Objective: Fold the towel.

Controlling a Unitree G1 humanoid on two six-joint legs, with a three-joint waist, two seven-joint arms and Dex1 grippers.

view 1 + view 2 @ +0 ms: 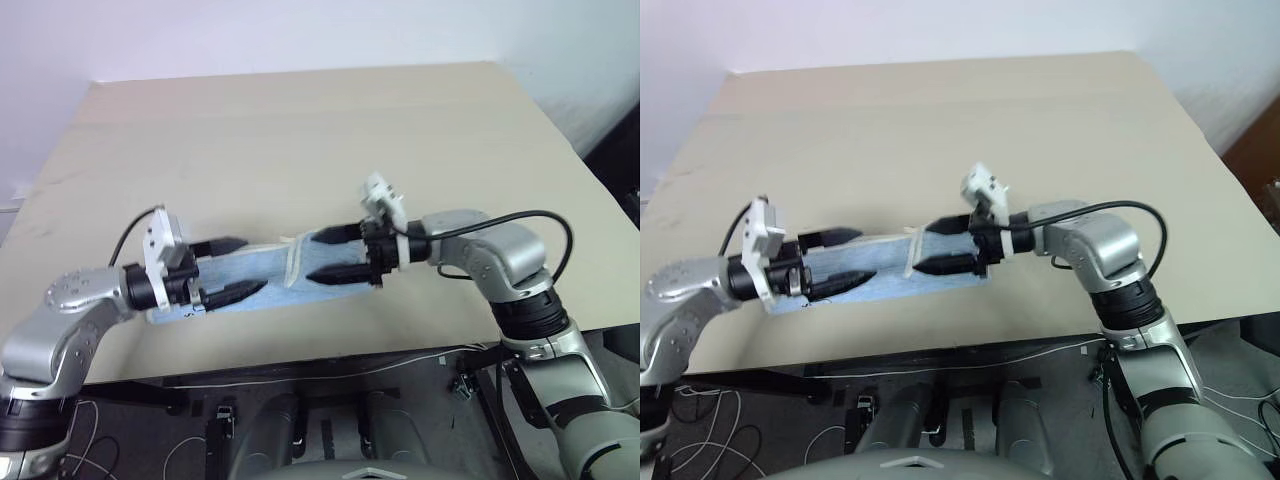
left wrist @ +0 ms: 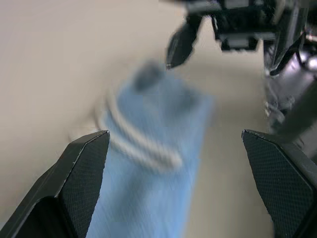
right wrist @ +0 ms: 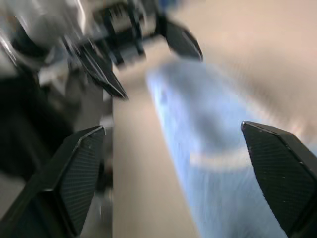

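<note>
The light blue towel (image 1: pixel 278 275) lies folded into a narrow strip near the table's front edge, with a whitish stitched edging (image 1: pixel 292 260) across its middle. My left gripper (image 1: pixel 235 268) hovers over the strip's left half, open, with nothing between its fingers (image 2: pixel 84 168). My right gripper (image 1: pixel 316 257) faces it from the right over the other half, also open and empty. In the left wrist view the towel (image 2: pixel 153 163) lies under the spread jaws. The right wrist view has the towel (image 3: pixel 213 148) running away toward the left gripper's fingers (image 3: pixel 183 39).
The tan table (image 1: pixel 300 130) stretches far behind the towel. Its front edge (image 1: pixel 330 358) runs just in front of the strip. Cables (image 1: pixel 90 440) lie on the floor below the edge.
</note>
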